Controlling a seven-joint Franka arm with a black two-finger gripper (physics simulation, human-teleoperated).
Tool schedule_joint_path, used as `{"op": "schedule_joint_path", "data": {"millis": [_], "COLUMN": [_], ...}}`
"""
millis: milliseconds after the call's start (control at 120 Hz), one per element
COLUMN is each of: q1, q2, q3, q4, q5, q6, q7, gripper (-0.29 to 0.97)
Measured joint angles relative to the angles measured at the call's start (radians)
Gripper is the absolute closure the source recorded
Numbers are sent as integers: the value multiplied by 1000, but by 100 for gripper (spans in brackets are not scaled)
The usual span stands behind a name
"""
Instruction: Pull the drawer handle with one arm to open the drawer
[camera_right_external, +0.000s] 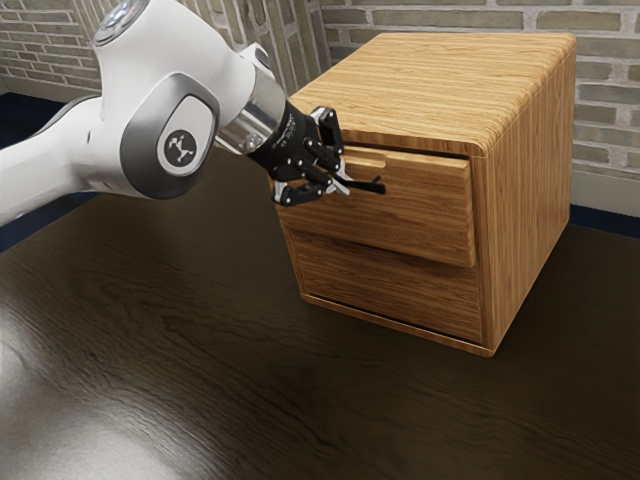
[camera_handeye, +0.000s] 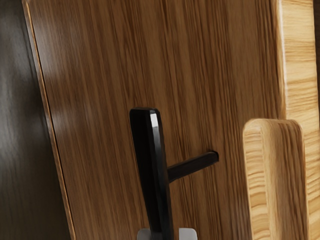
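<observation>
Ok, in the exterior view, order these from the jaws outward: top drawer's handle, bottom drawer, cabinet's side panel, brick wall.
1. Top drawer's handle, right at the jaws.
2. Bottom drawer, just below.
3. Cabinet's side panel, toward the exterior view's right.
4. Brick wall, farthest back.

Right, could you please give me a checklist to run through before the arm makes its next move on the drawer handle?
1. Hand at the right drawer: ok, the hand is against the front of the upper drawer.
2. Handle within reach: ok, the black handle sits right beside the hand.
3. Firm hold on the handle: cannot tell.
4. Pull path: ok, nothing stands on the table in front of the cabinet.
5. Drawer opened: not ok, its front is at most barely out of the cabinet.
</observation>
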Motion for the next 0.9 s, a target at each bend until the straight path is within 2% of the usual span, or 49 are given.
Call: {"op": "schedule_joint_path", "data": {"millis": [900], "q1": [-24], "q2": [-99], "q3": [-2], "q4": [-72], "q5": [-1], "q6": [-79], "q7": [-7], "gripper": [78]}}
